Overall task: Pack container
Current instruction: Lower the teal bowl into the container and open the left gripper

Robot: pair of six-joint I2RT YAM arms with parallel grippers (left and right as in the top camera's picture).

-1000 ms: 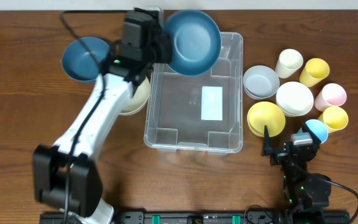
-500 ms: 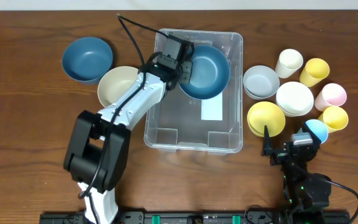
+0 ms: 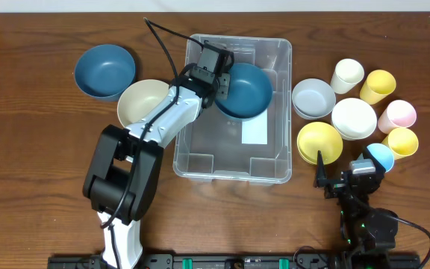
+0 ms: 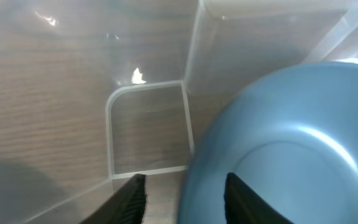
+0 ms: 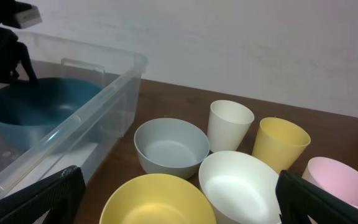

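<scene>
OK, overhead: container (image 3: 222, 161) sits mid table (image 3: 36, 187). A dark blue bowl (image 3: 246, 90) lies inside at its far end, with the left gripper (image 3: 221, 78) at the bowl's left rim.
Left wrist: fingers (image 4: 132, 198) are spread and straddle that rim without clamping it.
Right wrist: right gripper (image 5: 179, 190) is spread wide and holds nothing. A grey bowl (image 5: 169, 146) is ahead of it, the container on its left.
</scene>
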